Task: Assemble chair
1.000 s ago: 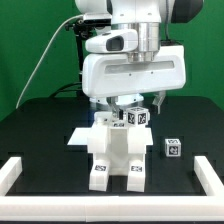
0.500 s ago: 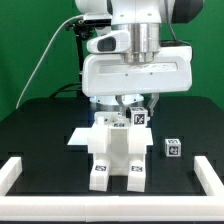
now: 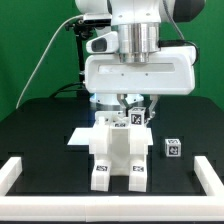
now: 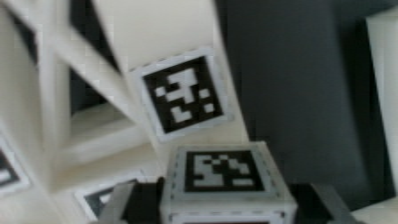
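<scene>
The partly built white chair [image 3: 115,150] stands in the middle of the black table, its two legs with tags pointing to the front. My gripper [image 3: 134,112] hangs just above its back right top. It is shut on a small white tagged chair block [image 3: 135,119], seen close up between the fingers in the wrist view [image 4: 221,180]. Another tagged chair part [image 4: 183,95] lies right beyond the held block in the wrist view. A loose tagged cube [image 3: 173,148] sits on the table at the exterior view's right of the chair.
Plain white border rails run along the front [image 3: 110,206], the left [image 3: 10,172] and the right [image 3: 210,175] of the table. The large white arm head [image 3: 135,70] covers the back of the scene.
The gripper has closed on the block near the chair's top. The chair has shifted slightly, and the loose cube has not moved.
</scene>
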